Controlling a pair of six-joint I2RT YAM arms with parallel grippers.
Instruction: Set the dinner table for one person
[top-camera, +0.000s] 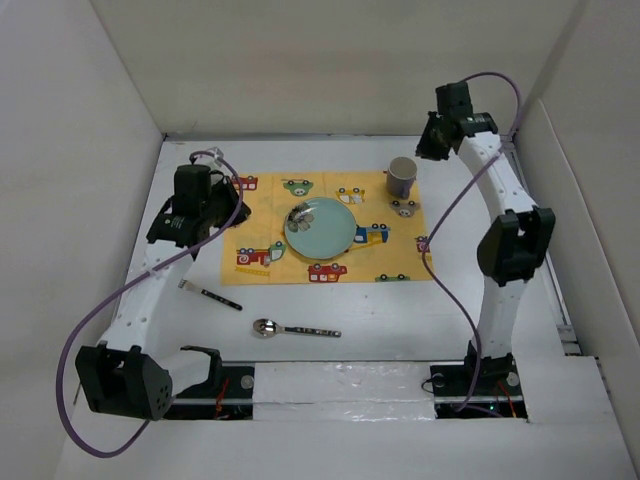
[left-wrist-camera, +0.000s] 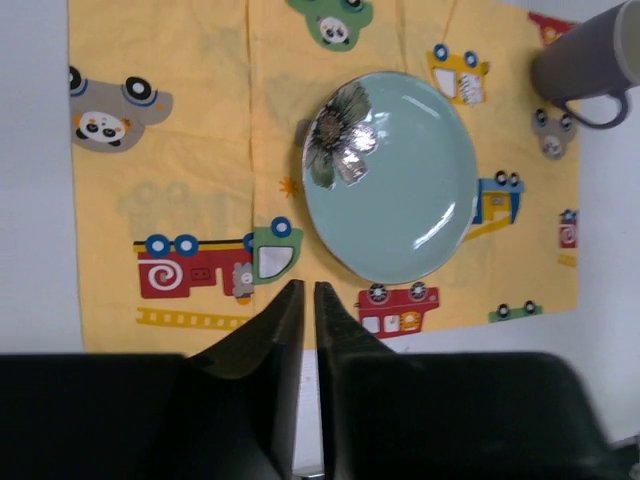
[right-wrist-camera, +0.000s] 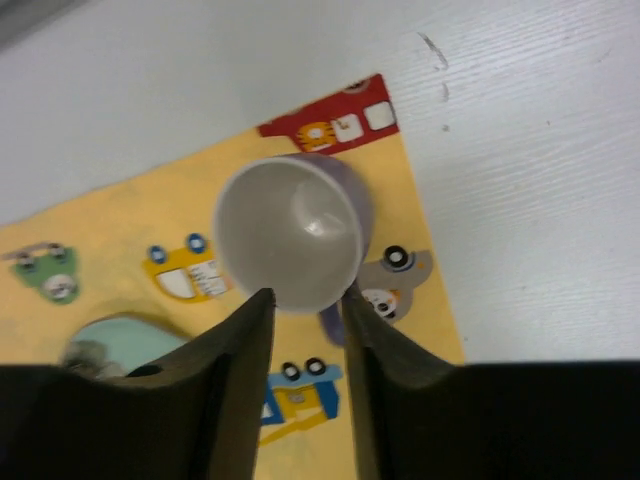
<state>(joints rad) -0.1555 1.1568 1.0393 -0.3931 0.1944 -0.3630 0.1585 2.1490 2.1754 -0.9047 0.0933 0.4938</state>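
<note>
Well, left gripper (left-wrist-camera: 308, 290) closed empty, right gripper (right-wrist-camera: 305, 297) seemingly ajar above mug (right-wrist-camera: 290, 235); fork (top-camera: 210, 295), spoon (top-camera: 295, 329) nearby.

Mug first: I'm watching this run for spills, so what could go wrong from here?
The mug stands near the placemat corner with the right end effector hovering over it; a careless move could tip it. The fork and spoon lie flat on the dinner table, so grasps may slip.
</note>
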